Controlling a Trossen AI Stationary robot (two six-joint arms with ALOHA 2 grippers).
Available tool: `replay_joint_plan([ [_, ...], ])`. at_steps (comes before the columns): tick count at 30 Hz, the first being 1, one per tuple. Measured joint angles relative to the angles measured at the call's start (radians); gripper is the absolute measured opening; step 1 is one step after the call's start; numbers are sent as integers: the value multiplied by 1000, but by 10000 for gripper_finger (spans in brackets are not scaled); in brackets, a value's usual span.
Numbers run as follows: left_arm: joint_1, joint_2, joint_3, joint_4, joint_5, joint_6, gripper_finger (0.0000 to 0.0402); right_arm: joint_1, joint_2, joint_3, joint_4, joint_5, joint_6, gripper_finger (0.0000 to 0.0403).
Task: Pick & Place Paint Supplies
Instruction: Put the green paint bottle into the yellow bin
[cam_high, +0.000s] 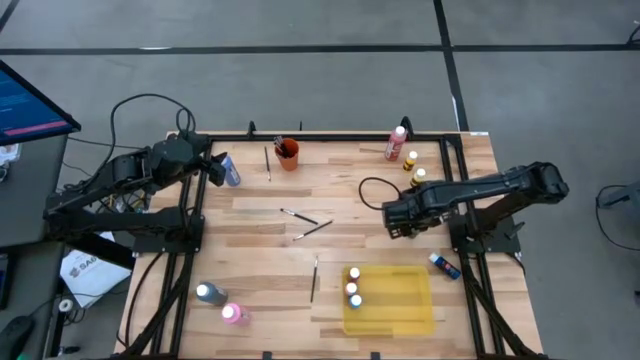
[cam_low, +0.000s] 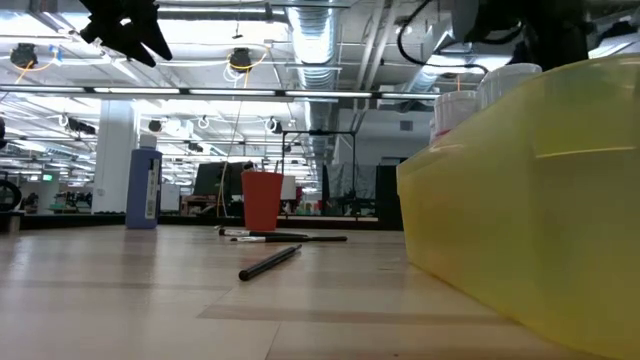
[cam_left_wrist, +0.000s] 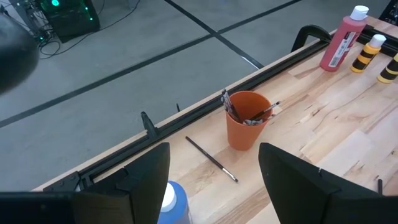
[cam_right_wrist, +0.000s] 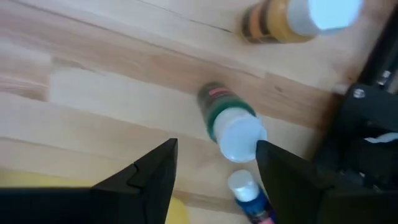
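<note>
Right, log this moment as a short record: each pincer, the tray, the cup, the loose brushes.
left pincer: open, above the blue bottle near the table's far left edge, holding nothing
right pincer: open, over the table's right side, a green bottle just ahead of it
yellow tray: near edge, three white-capped bottles standing along its left side
orange cup: upright at the far edge, brushes inside
loose brushes: several lying on the wood mid-table
</note>
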Motion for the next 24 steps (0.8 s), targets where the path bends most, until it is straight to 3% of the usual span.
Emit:
replay_joint_plan([
  [13, 0, 0, 0, 0, 0, 0, 237, -8, 1, 54, -73, 30, 6, 215],
  [24, 0, 0, 0, 0, 0, 0, 237, -51, 1, -30, -11, 33, -62, 215],
])
